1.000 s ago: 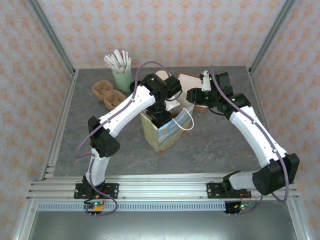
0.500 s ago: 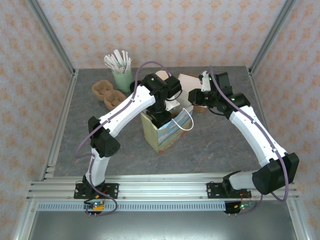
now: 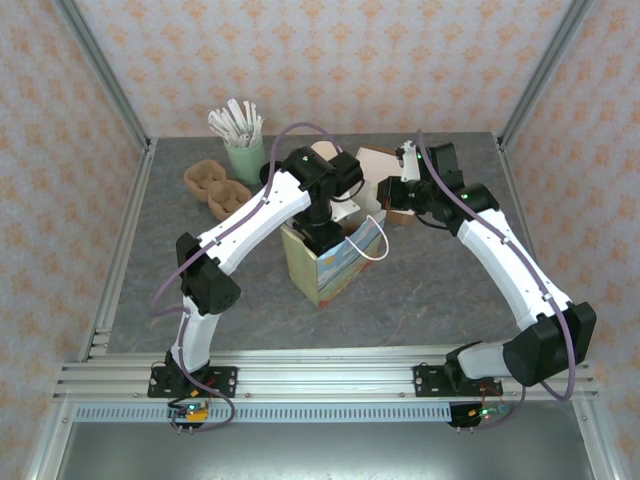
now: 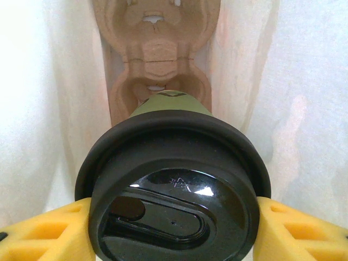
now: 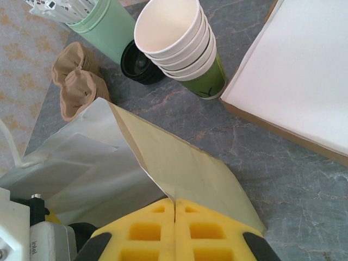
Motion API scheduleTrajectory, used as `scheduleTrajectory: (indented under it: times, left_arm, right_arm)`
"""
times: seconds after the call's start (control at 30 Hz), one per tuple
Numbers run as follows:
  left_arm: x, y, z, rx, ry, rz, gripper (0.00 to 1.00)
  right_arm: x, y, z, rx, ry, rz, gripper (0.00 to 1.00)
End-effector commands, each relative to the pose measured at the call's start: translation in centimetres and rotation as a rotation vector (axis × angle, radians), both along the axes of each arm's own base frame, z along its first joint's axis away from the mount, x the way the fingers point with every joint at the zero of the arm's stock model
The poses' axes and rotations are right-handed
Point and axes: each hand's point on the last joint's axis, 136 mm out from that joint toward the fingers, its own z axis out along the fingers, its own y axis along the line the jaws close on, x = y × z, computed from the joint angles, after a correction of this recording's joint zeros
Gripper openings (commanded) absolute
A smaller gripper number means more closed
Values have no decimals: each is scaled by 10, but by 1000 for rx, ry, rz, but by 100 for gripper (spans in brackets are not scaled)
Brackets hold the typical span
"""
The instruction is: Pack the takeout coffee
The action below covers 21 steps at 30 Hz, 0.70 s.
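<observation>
Hanging inside the paper bag (image 3: 335, 265) at the centre of the top view, the takeout coffee (image 4: 173, 190) is clamped at its sides between the yellow fingers (image 4: 43, 234) of the left gripper (image 4: 173, 234). It is lid up, with its green band just visible above the lid in the left wrist view. Beyond it, toward the top of that frame, a pulp cup carrier (image 4: 157, 49) lies on the bag's floor. The cup's base appears to sit over the nearer well, but whether it touches cannot be told. The right gripper (image 5: 174, 215), low centre in the right wrist view, has its jaws together and appears pinched on the bag's upper rim, holding the mouth apart.

Progress, as a judgement: the cup is already within the bag, so most of the task is done. What is left is seating it in the carrier well, letting go, drawing the left arm up and out, and freeing the rim.

Clearance: the bag's white walls run close on both sides of the lid, leaving little lateral room. The open path is straight up through the mouth. Outside, at upper left in the right wrist view, a stack of lidless cups (image 5: 182, 43), a loose black lid (image 5: 138, 62), a mint tumbler (image 5: 106, 24) and a second pulp carrier (image 5: 73, 81) stand near the bag. A flat white box (image 5: 304, 70) lies at upper right.
</observation>
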Motion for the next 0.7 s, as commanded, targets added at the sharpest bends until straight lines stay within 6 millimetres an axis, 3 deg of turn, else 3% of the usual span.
scheduleTrajectory:
  times: [0.0,0.67]
  left_arm:
    - [-9,11,7,15,18,-17,20]
    - [0,10,-8,58,12,74,17]
  right_arm:
    - [-1,1,5,-7,-6,14,4]
    - [-2,2,4,-4,-3,15,3]
